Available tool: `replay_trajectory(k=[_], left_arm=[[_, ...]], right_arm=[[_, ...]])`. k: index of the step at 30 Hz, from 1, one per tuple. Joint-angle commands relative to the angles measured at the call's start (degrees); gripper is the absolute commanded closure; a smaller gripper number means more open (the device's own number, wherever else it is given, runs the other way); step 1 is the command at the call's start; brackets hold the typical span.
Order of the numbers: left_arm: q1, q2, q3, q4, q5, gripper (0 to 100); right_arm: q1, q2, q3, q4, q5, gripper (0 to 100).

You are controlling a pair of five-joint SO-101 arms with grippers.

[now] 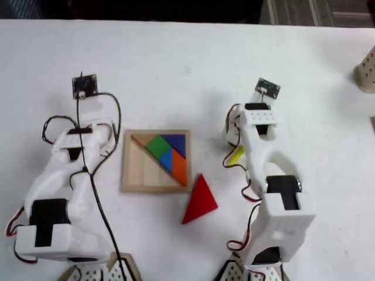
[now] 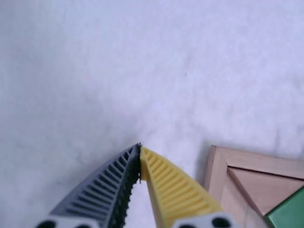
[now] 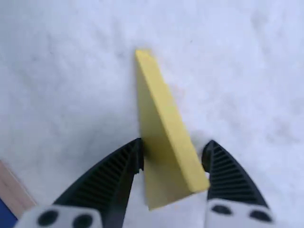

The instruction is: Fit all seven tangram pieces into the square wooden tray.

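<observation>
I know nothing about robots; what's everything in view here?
wooden tray: one, pale wood, in the centre
green piece: one, green, in the tray
dark blue piece: one, dark blue, in the tray
light blue piece: one, light blue, in the tray
orange piece: one, orange, in the tray
red triangle: one, red, beside the tray's near right corner
yellow piece: one, yellow, gripped on edge, right of the tray
beige object: one, beige, table's far right edge
table: one, white, under everything
left gripper: one, grey and yellow fingers, shut, beside a tray corner
right gripper: one, black fingers, shut on the yellow piece
</observation>
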Motion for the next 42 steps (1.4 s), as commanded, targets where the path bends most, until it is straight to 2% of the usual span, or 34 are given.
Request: replay_trajectory(k=[1, 11, 26, 33, 42], left_arm=[[-0.7, -0.3, -3.2, 0.1, 0.3, 98], [-0.7, -0.3, -3.2, 0.1, 0.3, 98], [-1.3, -0.4, -3.2, 0.1, 0.3, 98], [-1.3, -0.4, -3.2, 0.0, 0.3, 98], [-2.4, -0.5, -3.3, -0.1, 0.3, 98]], right_arm=[[-0.3, -0.7, -3.0, 1.5, 1.0, 82.7], [0.4, -10.2, -2.8, 9.7, 1.0, 98.6], [-3.2, -6.6, -3.0, 9.6, 1.0, 98.1], [-8.8, -16.2, -3.0, 16.0, 1.0, 98.1], [-14.5, -27.1, -2.9, 16.2, 0.6, 98.1]])
